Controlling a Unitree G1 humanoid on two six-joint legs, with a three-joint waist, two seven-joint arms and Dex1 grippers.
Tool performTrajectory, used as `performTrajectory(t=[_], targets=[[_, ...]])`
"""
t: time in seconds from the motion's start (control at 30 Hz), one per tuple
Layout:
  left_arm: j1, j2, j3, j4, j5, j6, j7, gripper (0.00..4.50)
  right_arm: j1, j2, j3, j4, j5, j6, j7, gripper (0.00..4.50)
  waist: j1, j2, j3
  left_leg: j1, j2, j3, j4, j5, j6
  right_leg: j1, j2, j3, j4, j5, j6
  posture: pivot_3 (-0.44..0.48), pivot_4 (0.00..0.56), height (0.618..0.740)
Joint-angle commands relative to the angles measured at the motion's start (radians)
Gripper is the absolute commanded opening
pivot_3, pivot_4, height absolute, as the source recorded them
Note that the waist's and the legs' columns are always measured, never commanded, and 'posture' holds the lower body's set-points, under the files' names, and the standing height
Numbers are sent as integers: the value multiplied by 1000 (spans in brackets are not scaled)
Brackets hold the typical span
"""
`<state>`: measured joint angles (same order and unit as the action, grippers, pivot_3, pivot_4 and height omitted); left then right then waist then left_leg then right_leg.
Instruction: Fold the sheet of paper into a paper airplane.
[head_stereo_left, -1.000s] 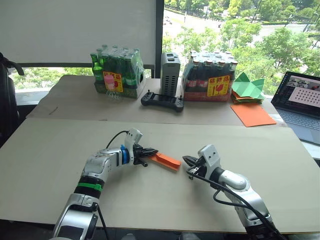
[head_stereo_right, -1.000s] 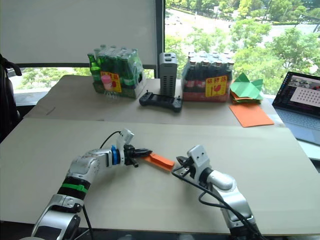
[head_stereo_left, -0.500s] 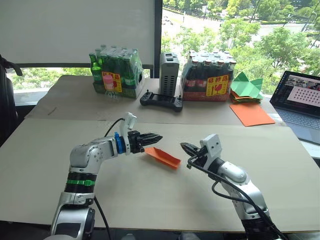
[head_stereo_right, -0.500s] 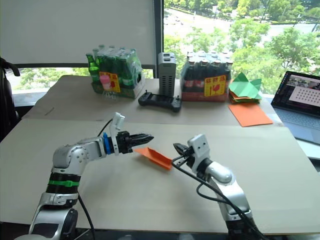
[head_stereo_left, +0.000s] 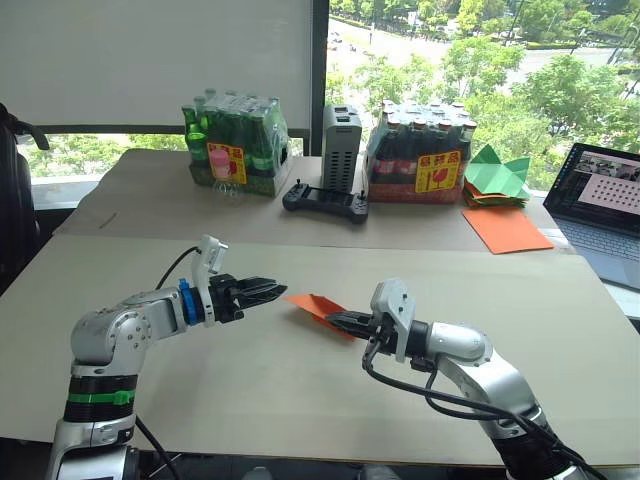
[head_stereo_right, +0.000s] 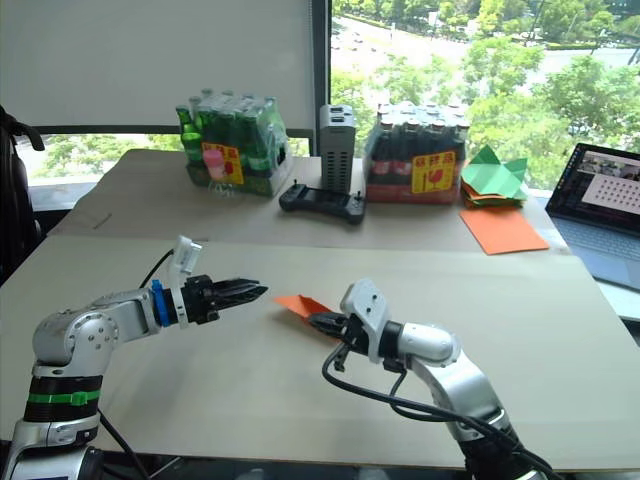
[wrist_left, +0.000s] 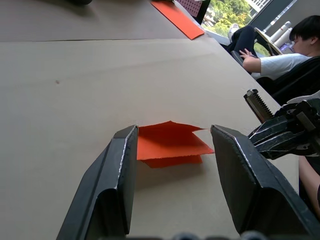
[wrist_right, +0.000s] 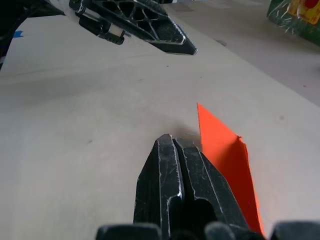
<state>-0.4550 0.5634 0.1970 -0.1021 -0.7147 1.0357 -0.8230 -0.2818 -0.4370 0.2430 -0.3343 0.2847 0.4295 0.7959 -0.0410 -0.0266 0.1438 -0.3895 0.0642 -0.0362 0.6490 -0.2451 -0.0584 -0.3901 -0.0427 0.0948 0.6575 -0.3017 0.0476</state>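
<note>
The right gripper (head_stereo_left: 338, 321), fingers pressed together, is raised beside the sheet of paper (head_stereo_left: 312, 303) mid-table. The left gripper (head_stereo_left: 268, 289) waits open, holding nothing. Press slowly along the fold so the paper stays put.

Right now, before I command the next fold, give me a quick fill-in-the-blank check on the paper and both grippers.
1. The left gripper has its fingers ____, with the paper between them untouched in its wrist view.
2. The right gripper has its fingers pressed ____, beside the sheet of paper.
3. The sheet of paper lies on the ____, not lifted.
4. The colour of the folded shapes stacked near the laptop is ____.

Missing words: open; shut; table; green
</note>
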Motion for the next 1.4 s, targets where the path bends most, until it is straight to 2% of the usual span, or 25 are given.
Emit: performTrajectory(t=[0.03, 0.1, 0.4, 0.77, 1.1, 1.4], targets=[[11, 8, 35, -55, -38, -5, 18, 2493, -16, 5, 10, 27, 1, -1, 10, 641, 0, 0, 0, 0, 0, 0, 0, 0, 0, 0, 0, 0, 0, 0, 0, 0, 150, 740], [23, 6, 42, -70, -49, -3, 28, 2493, -30, 10, 15, 57, -11, -3, 3, 1265, 0, 0, 1, 0, 0, 0, 0, 0, 0, 0, 0, 0, 0, 0, 0, 0, 150, 740], [68, -6, 55, -108, -75, -16, 76, 2493, -107, 57, -27, 211, -23, 47, -64, 1265, -2, 0, 1, 0, 0, 0, 0, 0, 0, 0, 0, 0, 1, 0, 0, 0, 150, 740], [69, -25, 48, -111, -101, -29, 116, 2493, -161, 69, -52, 263, -43, 67, -103, 1265, -3, 0, 1, 0, 0, 0, 0, 0, 0, 0, 0, 0, 1, 0, 0, 0, 150, 740], [56, -41, 39, -98, -103, -36, 124, 2493, -258, 106, -134, 360, 3, 228, -163, 1265, -3, 0, 1, 0, 0, 0, 0, 0, 0, -1, 0, 0, 1, 0, 0, 0, 150, 740], [62, -54, 38, -110, -110, -34, 135, 2493, -306, 137, -168, 393, 17, 264, -182, 1265, -3, 0, 1, 0, 0, 0, 0, 0, 0, -1, 0, 0, 1, 0, 0, 0, 150, 740]])
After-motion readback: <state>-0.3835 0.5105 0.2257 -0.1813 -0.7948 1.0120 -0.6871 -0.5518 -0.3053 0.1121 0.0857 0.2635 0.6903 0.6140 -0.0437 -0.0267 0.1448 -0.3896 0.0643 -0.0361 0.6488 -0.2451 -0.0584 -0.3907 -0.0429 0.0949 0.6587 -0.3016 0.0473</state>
